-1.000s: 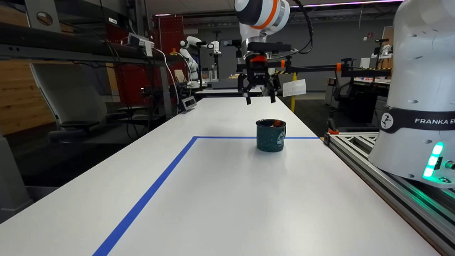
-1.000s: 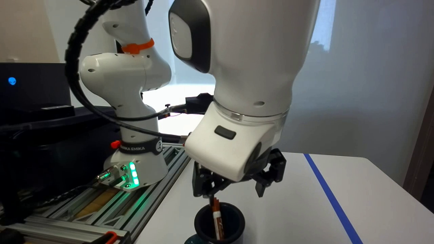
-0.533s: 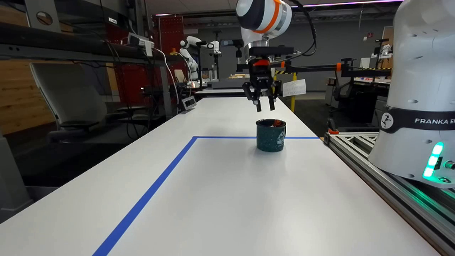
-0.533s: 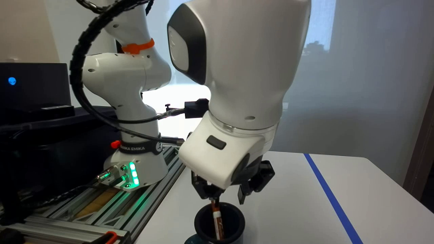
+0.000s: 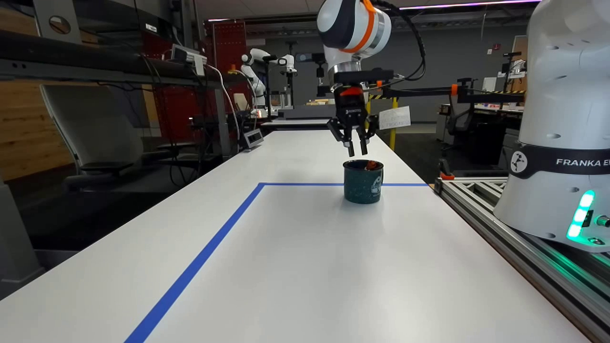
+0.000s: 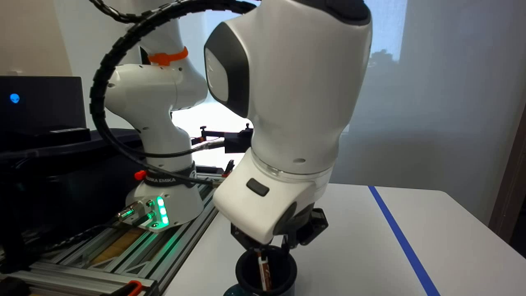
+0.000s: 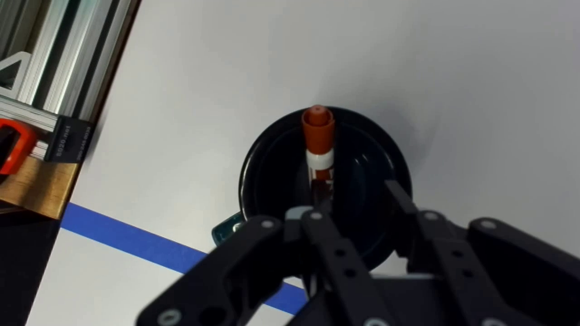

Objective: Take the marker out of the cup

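Note:
The dark teal cup (image 5: 362, 188) stands upright on the white table in both exterior views. Inside leans the marker (image 7: 319, 136), its reddish-orange cap end near the rim and its body going down into the dark interior. My gripper (image 5: 358, 152) hangs just above the cup with its jaws apart but narrowed, and nothing between them. Seen from the wrist, one fingertip overlaps the marker's lower part, while the other finger (image 7: 401, 197) is over the cup's opposite side; contact cannot be told. The marker's lower end is hidden.
Blue tape (image 5: 214, 243) runs along the table and behind the cup. The cup's handle (image 7: 226, 228) sticks out on one side. A metal rail (image 7: 68, 59) with an orange-handled clamp (image 7: 20, 145) borders the table near the white robot base (image 5: 553, 190).
My gripper has come down toward the cup, shifting a little sideways so it is over it. The jaws have drawn closer together. Cup and marker have not visibly moved.

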Tool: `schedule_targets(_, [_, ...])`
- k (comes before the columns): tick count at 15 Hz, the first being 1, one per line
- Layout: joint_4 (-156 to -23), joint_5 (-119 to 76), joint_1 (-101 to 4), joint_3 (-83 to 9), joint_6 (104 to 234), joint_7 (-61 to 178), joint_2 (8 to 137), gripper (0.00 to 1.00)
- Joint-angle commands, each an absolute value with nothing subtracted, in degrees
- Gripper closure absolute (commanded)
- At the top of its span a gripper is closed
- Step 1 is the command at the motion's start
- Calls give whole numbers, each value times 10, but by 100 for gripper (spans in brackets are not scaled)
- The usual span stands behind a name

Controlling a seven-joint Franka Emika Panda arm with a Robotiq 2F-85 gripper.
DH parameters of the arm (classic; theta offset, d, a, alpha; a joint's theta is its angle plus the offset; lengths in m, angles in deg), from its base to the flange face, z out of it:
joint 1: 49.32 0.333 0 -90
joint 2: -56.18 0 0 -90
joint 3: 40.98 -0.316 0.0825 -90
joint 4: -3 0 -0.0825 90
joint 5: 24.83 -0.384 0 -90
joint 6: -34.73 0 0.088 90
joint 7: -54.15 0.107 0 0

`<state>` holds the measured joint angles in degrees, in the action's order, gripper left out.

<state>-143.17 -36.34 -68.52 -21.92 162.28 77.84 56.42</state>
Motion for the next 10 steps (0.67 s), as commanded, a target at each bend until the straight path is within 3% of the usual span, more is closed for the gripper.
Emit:
schedule_targets(1, [-1445, -355, -685, -218, 1644, 793, 568, 60])
schedule_targets(2, [-1446, -354, -685, -217, 1645, 793, 571, 67])
schedule_targets(4, [-1450, -354, -684, -217, 1651, 795, 577, 70])
schedule_targets(5, [-1453, -353, -684, -217, 1654, 795, 579, 66])
schedule_targets(7, [-1458, -353, -683, -217, 1657, 796, 582, 70])
schedule_targets(9, [-1461, -353, -683, -216, 1659, 795, 585, 60])
schedule_targets(10, [-1464, -354, -682, -216, 1662, 793, 586, 61])
